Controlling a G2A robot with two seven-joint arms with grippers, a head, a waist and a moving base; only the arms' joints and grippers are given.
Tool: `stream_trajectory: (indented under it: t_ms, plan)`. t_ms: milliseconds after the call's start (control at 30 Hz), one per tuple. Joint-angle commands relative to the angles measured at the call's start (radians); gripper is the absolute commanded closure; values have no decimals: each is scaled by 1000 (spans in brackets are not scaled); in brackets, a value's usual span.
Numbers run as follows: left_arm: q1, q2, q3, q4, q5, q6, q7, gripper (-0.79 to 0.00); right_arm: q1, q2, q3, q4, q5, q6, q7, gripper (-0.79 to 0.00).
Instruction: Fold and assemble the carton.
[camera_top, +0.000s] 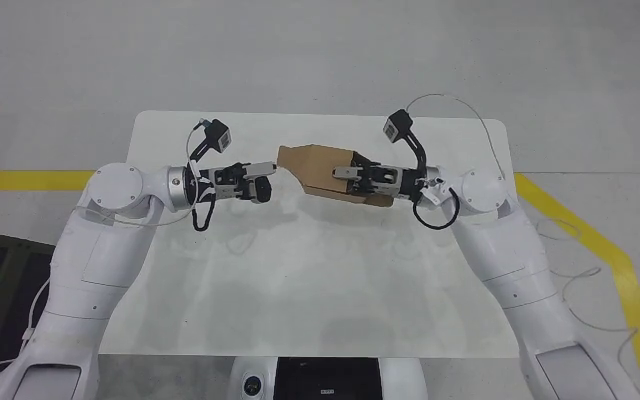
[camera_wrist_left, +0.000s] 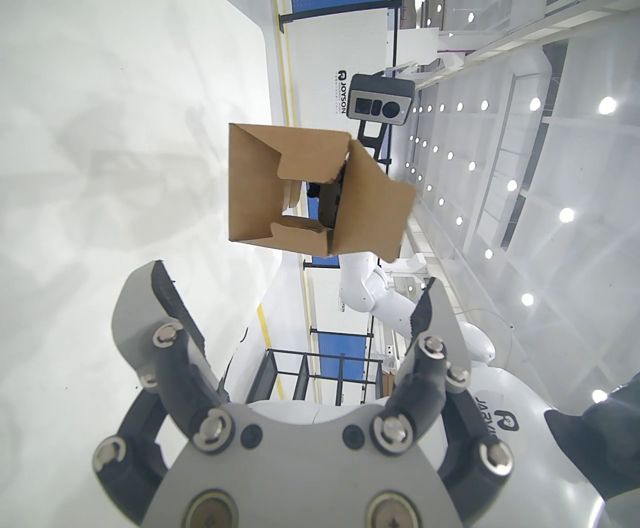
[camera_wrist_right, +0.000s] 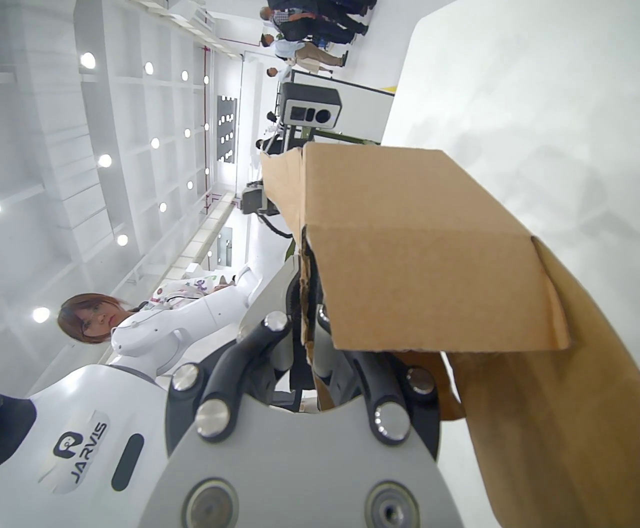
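Note:
A brown cardboard carton (camera_top: 325, 170) is held above the white table (camera_top: 300, 290) near its far middle. My right gripper (camera_top: 345, 174) is shut on one wall of the carton (camera_wrist_right: 415, 240), its fingers mostly hidden by the cardboard. In the left wrist view the carton (camera_wrist_left: 255, 195) shows its open end with loose flaps and one large flap (camera_wrist_left: 375, 215) swung outward. My left gripper (camera_wrist_left: 295, 305) is open and empty, a short way from that open end. In the top view this left gripper (camera_top: 268, 187) sits just left of the carton.
The white table has rounded corners and grey floor around it. A yellow floor line (camera_top: 40, 180) runs past both sides. Each wrist carries a small camera on a stalk (camera_top: 400, 127).

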Motion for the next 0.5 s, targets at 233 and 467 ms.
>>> stream_trajectory:
  t_ms: [233, 467]
  plan:
    - [-23, -4, 25, 24, 31, 18, 54, -785, 10, -1, -14, -18, -1, 7, 16, 0]
    - [-33, -4, 31, 58, 61, 55, 89, -785, 18, 1, -5, -32, 27, 1, 46, 0]
